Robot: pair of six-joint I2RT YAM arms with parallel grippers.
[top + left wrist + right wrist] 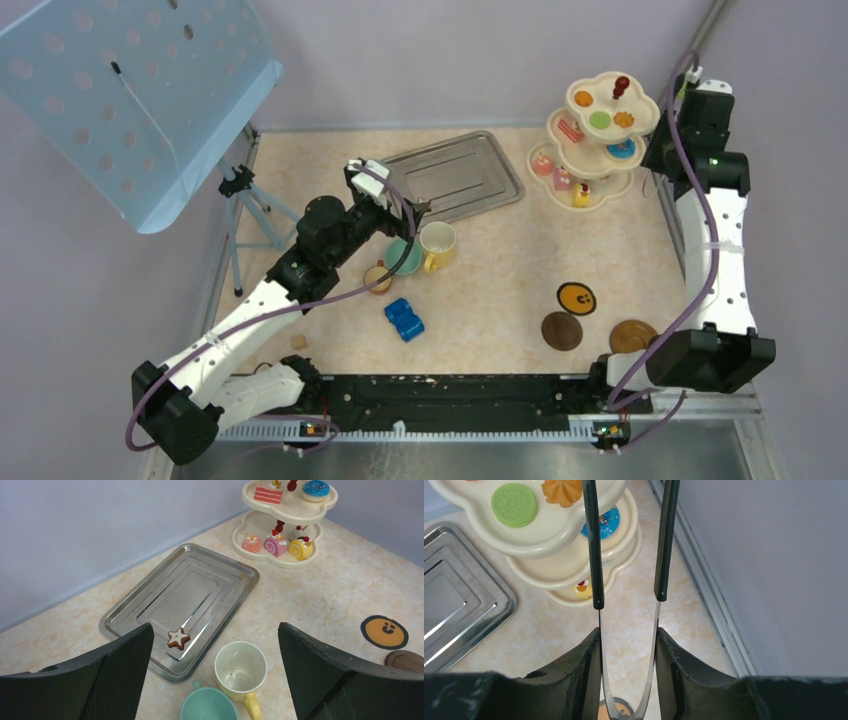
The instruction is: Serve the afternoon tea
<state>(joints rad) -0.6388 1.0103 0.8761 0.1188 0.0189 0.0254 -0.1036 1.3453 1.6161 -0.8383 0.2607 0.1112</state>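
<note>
The cream three-tier stand (600,130) stands at the back right with toy cakes on every tier. In the right wrist view a green macaron (514,498) and an orange cookie (562,490) lie on its top tier. My right gripper (628,635) is shut on black tongs (595,555), whose arms reach over the stand (549,535). My left gripper (215,630) is open and empty above the yellow-and-cream mug (240,667) and the teal cup (209,707). A star cookie (178,638) lies on the steel tray (150,600). The small brown cup (378,278) stands beside the teal cup (400,255).
Three round coasters lie front right: one with an orange face (576,298) and two brown ones (561,331) (633,336). A blue toy car (404,320) sits front centre. A tripod (250,205) with a blue perforated board stands at the left. The wall rail runs close on the right.
</note>
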